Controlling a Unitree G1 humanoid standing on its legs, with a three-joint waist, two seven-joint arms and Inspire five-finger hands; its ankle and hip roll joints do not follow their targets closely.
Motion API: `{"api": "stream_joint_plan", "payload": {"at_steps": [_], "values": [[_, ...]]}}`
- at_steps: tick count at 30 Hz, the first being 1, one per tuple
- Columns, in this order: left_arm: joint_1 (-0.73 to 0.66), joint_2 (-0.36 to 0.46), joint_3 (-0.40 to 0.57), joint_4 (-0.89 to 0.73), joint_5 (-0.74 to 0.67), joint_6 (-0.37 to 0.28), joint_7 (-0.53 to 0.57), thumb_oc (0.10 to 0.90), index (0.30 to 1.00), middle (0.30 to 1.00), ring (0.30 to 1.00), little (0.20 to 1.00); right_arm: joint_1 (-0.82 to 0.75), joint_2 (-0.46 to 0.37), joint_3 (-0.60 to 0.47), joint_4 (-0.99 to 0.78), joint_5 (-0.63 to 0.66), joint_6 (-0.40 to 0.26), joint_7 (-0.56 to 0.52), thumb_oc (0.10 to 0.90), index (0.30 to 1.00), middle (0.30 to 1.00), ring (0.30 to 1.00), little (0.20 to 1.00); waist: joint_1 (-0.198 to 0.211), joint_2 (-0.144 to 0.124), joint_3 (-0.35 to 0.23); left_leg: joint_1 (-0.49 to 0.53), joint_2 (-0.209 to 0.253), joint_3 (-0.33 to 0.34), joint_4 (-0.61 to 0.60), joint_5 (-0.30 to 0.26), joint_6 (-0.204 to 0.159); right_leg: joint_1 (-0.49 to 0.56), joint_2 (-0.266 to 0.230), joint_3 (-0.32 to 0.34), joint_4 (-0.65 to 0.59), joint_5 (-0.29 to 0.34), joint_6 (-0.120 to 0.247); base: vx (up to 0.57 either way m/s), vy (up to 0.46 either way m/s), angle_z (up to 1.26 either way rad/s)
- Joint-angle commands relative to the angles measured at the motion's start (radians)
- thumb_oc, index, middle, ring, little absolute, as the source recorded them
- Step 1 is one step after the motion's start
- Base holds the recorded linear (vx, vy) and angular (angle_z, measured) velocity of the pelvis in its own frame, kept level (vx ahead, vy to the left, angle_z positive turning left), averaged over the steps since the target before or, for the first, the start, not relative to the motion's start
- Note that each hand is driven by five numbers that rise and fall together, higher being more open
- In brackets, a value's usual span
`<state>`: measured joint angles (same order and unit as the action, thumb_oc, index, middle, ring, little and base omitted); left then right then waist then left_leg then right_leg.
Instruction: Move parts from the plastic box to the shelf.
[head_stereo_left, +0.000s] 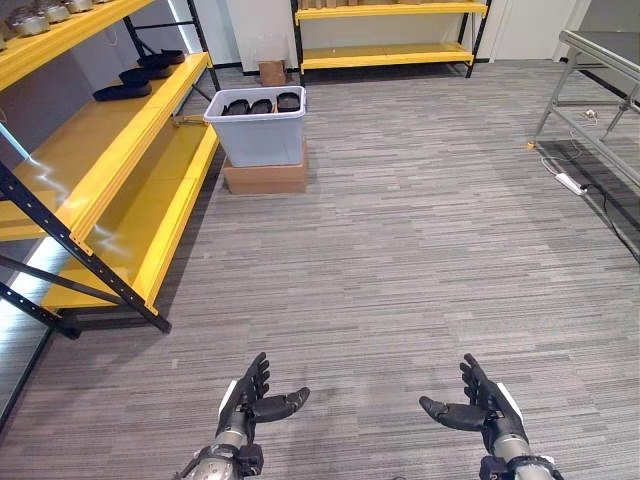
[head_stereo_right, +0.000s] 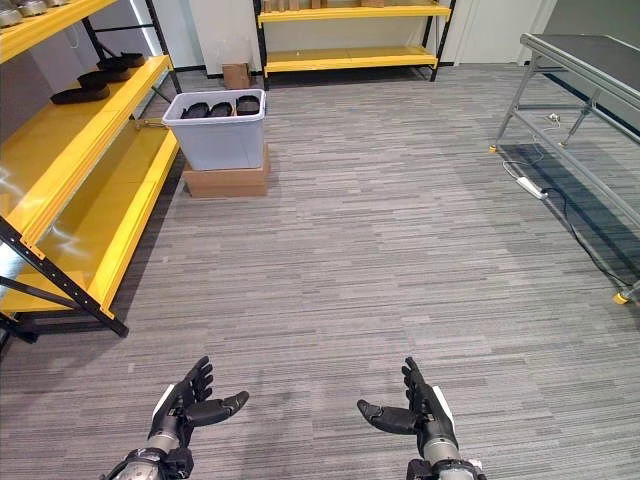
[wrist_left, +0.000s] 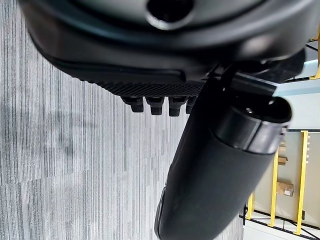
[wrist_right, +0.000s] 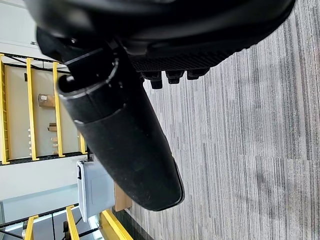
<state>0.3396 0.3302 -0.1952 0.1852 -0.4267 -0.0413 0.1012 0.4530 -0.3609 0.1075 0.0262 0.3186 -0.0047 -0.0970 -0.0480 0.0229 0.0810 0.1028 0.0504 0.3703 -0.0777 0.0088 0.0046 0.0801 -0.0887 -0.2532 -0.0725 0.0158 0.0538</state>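
The dark parts (head_stereo_left: 260, 105) lie in a row inside the pale plastic box (head_stereo_left: 258, 140), which sits on a flat cardboard carton (head_stereo_left: 265, 178) on the grey carpet, just beside the end of the yellow shelf (head_stereo_left: 120, 160). At least three parts show over the box rim, so the box is far from emptied. A few similar black parts (head_stereo_left: 140, 75) already rest on the shelf's middle level, which suggests some transfers are done, though how many remain below the rim is hidden.

The robot stands well apart from the box. Its left hand (head_stereo_left: 250, 400) and right hand (head_stereo_left: 480, 405) hang low over bare carpet, palms turned toward each other, fingers straight and spread, thumbs out, holding nothing. By my reading, the next step is a walk up to the box before any part can be picked.
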Motion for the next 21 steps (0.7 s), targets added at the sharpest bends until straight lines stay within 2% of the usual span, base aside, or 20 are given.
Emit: {"api": "stream_joint_plan", "payload": {"at_steps": [1, 21], "values": [[-0.059, 0.030, 0.064, -0.047, 0.006, -0.090, -0.001, 0.900, 1.000, 1.000, 1.000, 1.000, -0.071, -0.009, -0.006, -0.046, 0.013, -0.090, 0.006, 0.900, 1.000, 1.000, 1.000, 1.000, 0.011, -0.037, -0.025, -0.002, 0.112, -0.052, -0.010, 0.059, -0.082, 0.028, -0.089, 0.006, 0.023, 0.032, 0.092, 0.00, 0.000, 0.00], [-0.059, 0.018, 0.070, -0.040, -0.004, -0.084, 0.010, 0.900, 1.000, 1.000, 1.000, 1.000, -0.071, -0.010, 0.000, -0.040, 0.014, -0.080, 0.008, 0.900, 1.000, 1.000, 1.000, 1.000, 0.018, -0.044, -0.022, 0.000, 0.106, -0.057, -0.010, 0.054, -0.080, 0.033, -0.091, 0.004, 0.021, 0.037, 0.094, 0.00, 0.000, 0.00]]}}
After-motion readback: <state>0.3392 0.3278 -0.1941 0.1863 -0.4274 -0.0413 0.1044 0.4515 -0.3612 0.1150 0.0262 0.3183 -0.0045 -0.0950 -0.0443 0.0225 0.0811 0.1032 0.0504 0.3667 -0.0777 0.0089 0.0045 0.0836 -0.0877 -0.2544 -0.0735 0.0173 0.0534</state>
